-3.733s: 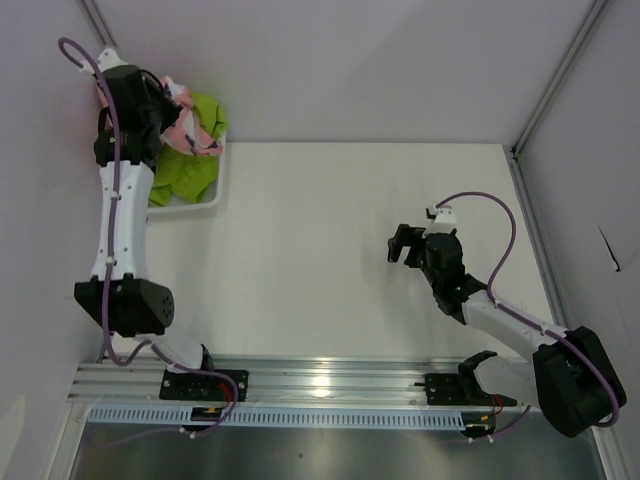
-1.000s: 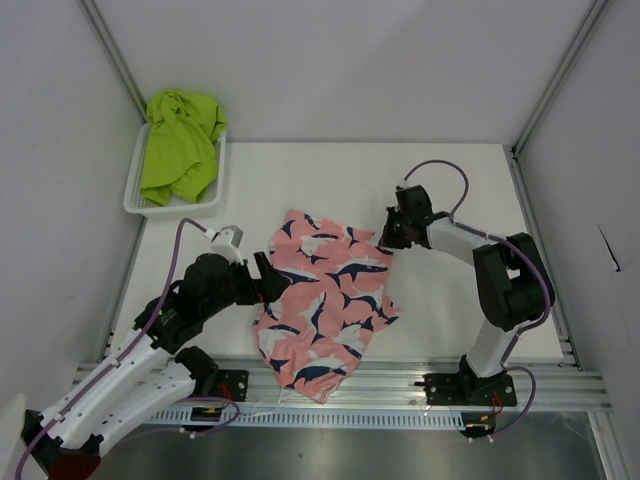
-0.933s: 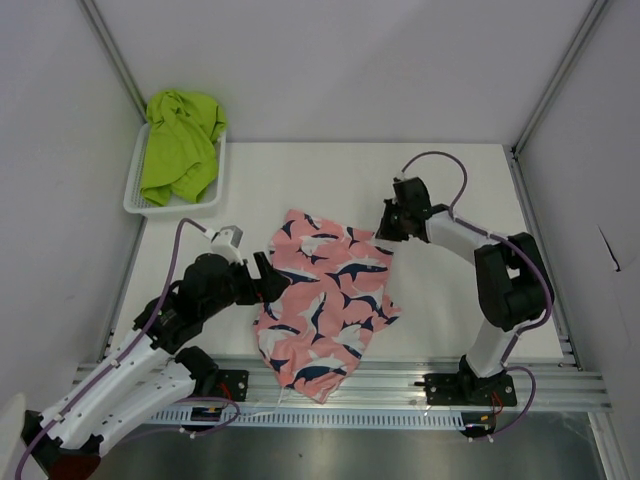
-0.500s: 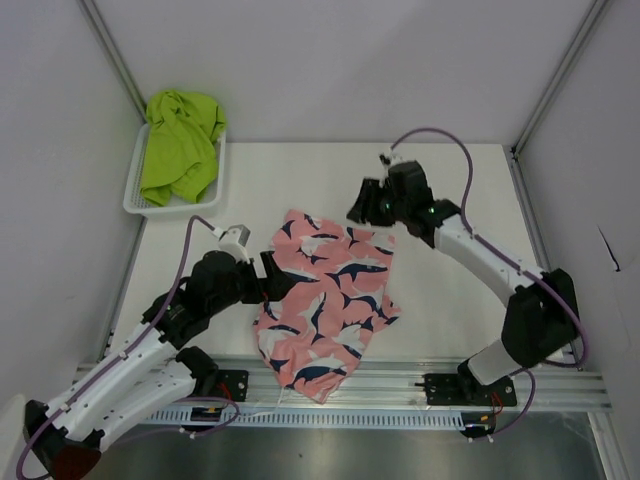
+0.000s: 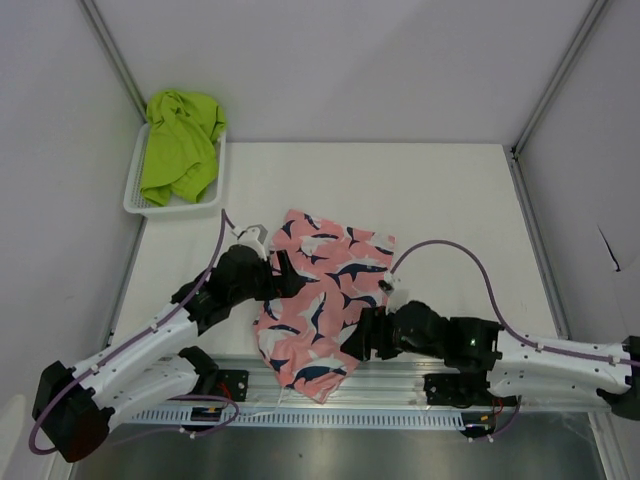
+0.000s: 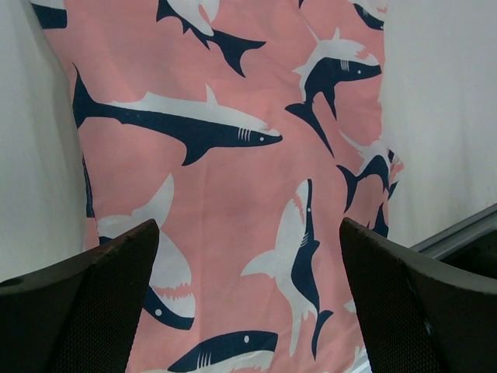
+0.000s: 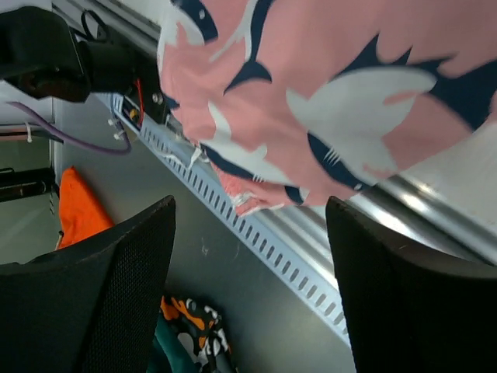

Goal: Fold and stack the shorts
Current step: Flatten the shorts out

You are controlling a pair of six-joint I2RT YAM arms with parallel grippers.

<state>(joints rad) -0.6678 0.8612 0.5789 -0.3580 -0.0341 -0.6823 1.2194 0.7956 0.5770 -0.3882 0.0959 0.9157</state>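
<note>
Two shorts | pink shark-print pair spread flat mid-frame on table, lower hem overhanging near edge | lime pair crumpled in mesh basket, upper left | probably light, limp, thin cloth; pinch hem corners | left gripper spread wide, empty | right gripper jaws apart, holding nothing

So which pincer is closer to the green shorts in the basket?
Left. The left pincer is over the left edge of the pink shorts, below and right of the green shorts. The right pincer is farther away, at the pink shorts' near right edge.
</note>
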